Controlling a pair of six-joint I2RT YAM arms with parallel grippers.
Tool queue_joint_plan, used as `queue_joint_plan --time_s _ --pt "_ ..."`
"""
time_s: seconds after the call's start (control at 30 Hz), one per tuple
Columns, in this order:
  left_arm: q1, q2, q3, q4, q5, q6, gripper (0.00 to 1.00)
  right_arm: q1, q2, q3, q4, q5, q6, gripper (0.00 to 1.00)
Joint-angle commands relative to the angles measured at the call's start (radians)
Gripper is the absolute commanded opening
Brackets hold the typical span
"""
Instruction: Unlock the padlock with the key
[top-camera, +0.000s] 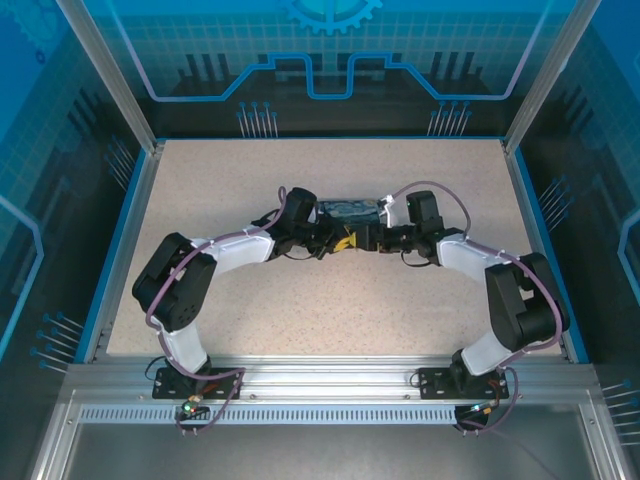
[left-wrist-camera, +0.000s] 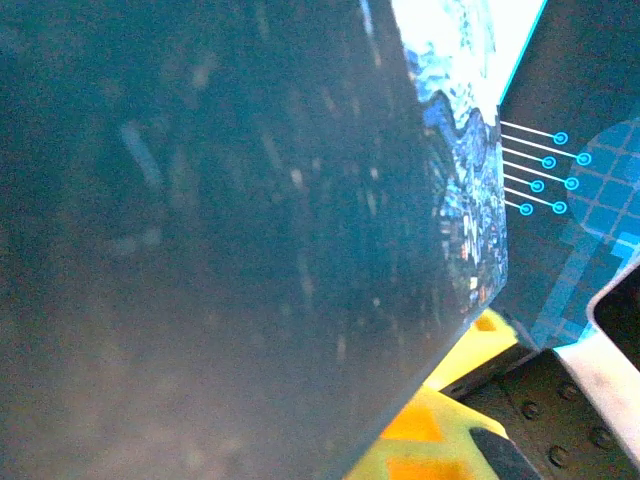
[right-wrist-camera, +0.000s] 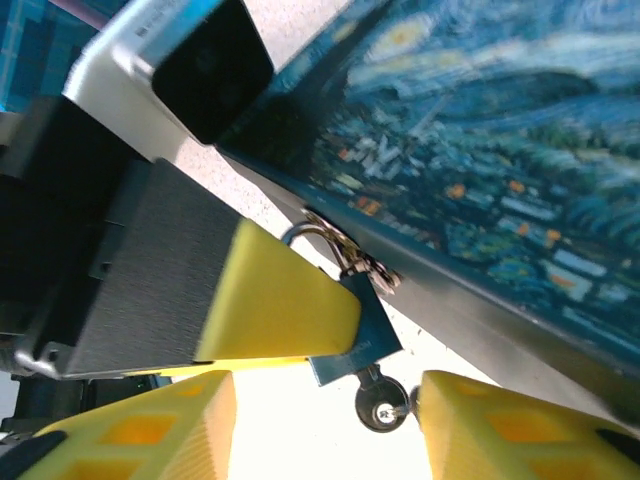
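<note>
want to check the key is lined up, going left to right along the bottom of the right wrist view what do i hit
yellow finger → key, just below the padlock → second yellow finger

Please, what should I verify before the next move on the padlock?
1. The key sits in the padlock: ok.
2. The shackle hooked through the hasp of the box: ok.
3. The right pincer shut on the key: not ok, open around it.
4. Key centred in that pincer: not ok, near one finger.
5. One of the left pincer's fingers lies on the padlock; firm grip: cannot tell.
</note>
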Motion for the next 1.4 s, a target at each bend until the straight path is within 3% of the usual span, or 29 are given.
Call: queue_joint_plan --time_s 0.0,0.43,0.63,0.73,0.87,0.97,1.07,1.37 --pt "-0.006 -0.027 -0.019 0.039 0.022 0.018 0.00 -0.019 -0.030 -0.012 0.004 0.035 0.014 0.56" --pt "-0.011 -0.027 -0.097 0.017 0.012 0.109 0.00 -0.015 0.047 -0.002 0.071 0.081 0.098 0.59" --pt "-0.026 0.003 -0.122 0.037 0.032 0.131 0.08 -0.002 0.092 0.017 0.075 0.110 0.108 0.59" --pt "-0.033 0.013 -0.134 0.039 0.038 0.140 0.17 0.007 0.111 0.025 0.079 0.126 0.113 0.59" --pt "-0.035 -0.001 -0.162 0.052 0.036 0.134 0.48 0.019 0.126 0.038 0.083 0.135 0.116 0.59" --pt "-0.035 -0.025 -0.167 0.032 0.029 0.148 0.62 0.026 0.136 0.047 0.083 0.142 0.117 0.59" --pt "-0.035 -0.058 -0.167 0.001 0.024 0.168 0.69 0.030 0.143 0.056 0.079 0.150 0.117 0.59" --pt "-0.025 -0.162 -0.164 -0.087 -0.011 0.230 0.78 0.031 0.155 0.099 0.064 0.173 0.111 0.59"
